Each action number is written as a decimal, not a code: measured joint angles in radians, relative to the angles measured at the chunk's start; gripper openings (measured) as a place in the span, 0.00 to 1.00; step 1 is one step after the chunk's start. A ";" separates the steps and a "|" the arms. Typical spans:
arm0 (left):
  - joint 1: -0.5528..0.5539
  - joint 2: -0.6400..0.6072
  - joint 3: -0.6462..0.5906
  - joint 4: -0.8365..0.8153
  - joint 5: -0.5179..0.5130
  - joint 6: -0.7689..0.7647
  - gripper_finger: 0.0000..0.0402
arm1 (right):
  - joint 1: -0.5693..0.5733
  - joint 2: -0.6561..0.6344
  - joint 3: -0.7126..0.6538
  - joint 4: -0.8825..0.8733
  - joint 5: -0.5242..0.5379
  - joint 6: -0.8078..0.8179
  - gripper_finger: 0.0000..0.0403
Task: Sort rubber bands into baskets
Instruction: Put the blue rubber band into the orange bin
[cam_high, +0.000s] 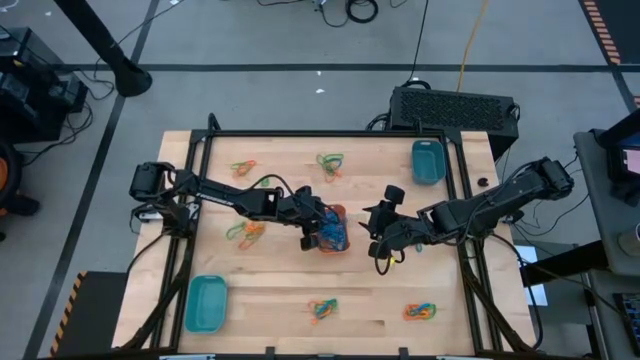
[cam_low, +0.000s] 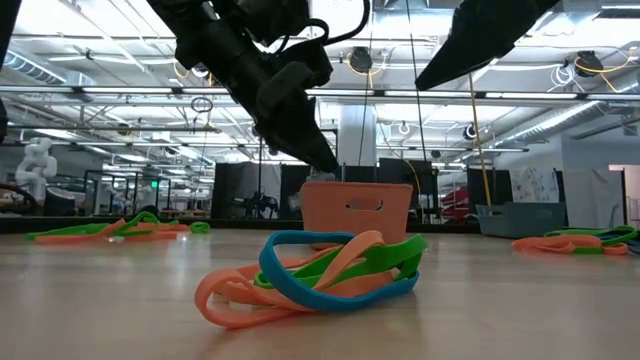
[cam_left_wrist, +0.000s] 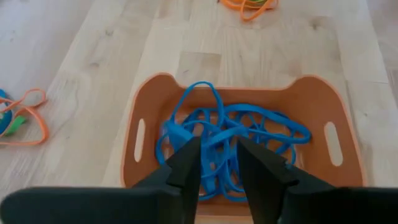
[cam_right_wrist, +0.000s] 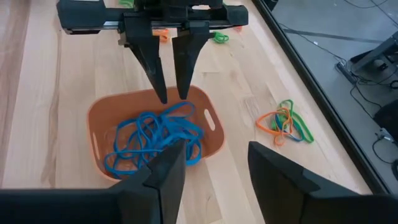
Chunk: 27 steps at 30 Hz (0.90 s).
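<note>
Grey floor (cam_high: 300, 40), perhaps concrete

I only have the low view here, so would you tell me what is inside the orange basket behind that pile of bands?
Observer: The orange basket holds a tangle of blue rubber bands only.
Operator: Thank you. Is the left gripper holding anything?
Observer: No. The left gripper hangs over the basket with its fingers parted and nothing between them.
Operator: And the right gripper?
Observer: The right gripper is open and empty, beside the basket.
Operator: Where are the teal baskets?
Observer: One teal basket sits at the far right of the table, the other teal basket at the near left.
</note>
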 joint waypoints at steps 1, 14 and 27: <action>0.002 0.000 0.009 -0.015 0.000 -0.003 0.29 | 0.000 0.000 0.000 0.000 0.000 0.000 0.41; 0.188 0.009 0.211 -0.305 -0.068 0.164 0.30 | -0.008 0.000 0.000 0.000 0.004 -0.018 0.41; 0.572 0.092 0.217 -0.258 0.254 0.157 0.30 | -0.057 0.001 -0.013 0.002 0.018 -0.058 0.41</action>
